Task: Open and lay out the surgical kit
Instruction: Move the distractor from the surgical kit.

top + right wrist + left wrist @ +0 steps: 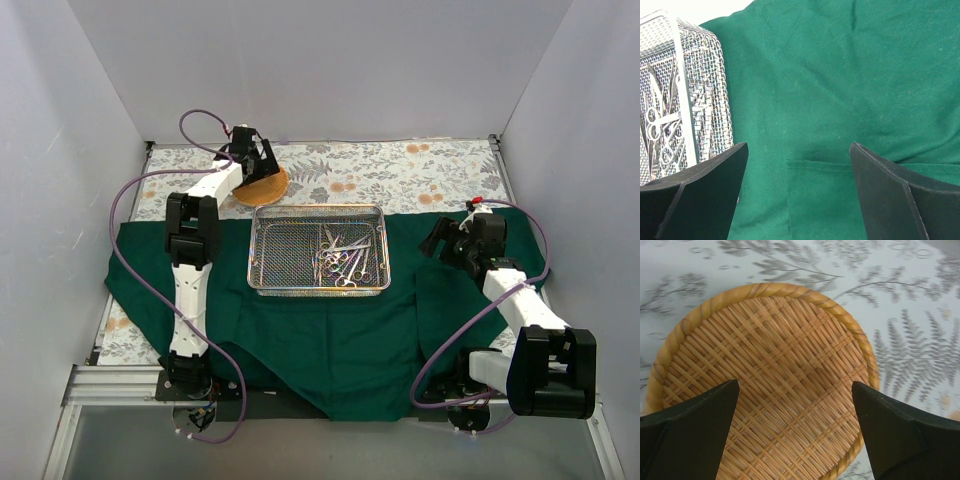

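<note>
The dark green cloth wrap [330,340] lies spread open on the table. The silver wire-mesh tray [285,255] stands on it at the middle, with several steel scissors and forceps [343,260] in its right half. My left gripper [258,165] is open above the round woven orange basket [268,187], which fills the left wrist view [770,385]; nothing is between its fingers. My right gripper [436,240] is open and empty over bare green cloth [840,90] to the right of the tray [705,100].
The table carries a floral-patterned cover [400,175], bare at the back. White walls close in the left, back and right sides. A hem fold in the cloth [820,165] lies under my right gripper.
</note>
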`<state>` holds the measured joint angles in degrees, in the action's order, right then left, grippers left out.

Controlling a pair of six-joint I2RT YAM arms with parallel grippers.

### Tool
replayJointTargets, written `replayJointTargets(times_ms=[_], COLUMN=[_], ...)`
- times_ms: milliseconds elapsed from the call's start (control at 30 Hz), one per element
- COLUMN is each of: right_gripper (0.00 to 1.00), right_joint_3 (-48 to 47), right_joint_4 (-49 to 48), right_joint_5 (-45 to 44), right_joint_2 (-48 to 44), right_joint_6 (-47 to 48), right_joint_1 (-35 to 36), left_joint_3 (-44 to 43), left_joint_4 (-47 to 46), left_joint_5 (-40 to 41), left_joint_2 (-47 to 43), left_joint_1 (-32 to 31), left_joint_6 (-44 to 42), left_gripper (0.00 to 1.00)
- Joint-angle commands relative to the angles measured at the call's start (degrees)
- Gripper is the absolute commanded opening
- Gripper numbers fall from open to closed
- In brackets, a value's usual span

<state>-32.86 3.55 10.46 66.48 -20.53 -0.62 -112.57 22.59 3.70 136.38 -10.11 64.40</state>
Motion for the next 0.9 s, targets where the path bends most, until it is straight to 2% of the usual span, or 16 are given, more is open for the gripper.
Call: replayJointTargets(times_ms=[0, 233, 667, 867], right_gripper=[0.91, 0.91, 0.9, 0.91], right_joint_3=[-1.0, -0.7, -0.3, -0.1], right_joint_4=[-0.9, -1.2, -1.6, -2.0], right_joint_5=[0.0, 0.8, 1.8, 2.3], right_joint_2=[0.0, -0.1, -0.2, 0.0], right_joint_6=[1.0, 0.9, 0.9, 0.8], right_joint_1=[0.3, 0.3, 0.3, 0.3], left_joint_3=[3.6, 8.9, 13.5, 18.1], left_joint_4=[11.1, 12.3, 16.0, 13.8], left_joint_5=[15.9, 21.4, 21.5, 21.3], left_joint_2=[-5.2, -10.2, -14.0, -18.8], left_joint_1=[1.0, 2.5, 9.5, 12.5], left_joint_6=[-2.4, -2.0, 3.1, 4.7], left_gripper=[0.98, 0.98, 0.98, 0.98])
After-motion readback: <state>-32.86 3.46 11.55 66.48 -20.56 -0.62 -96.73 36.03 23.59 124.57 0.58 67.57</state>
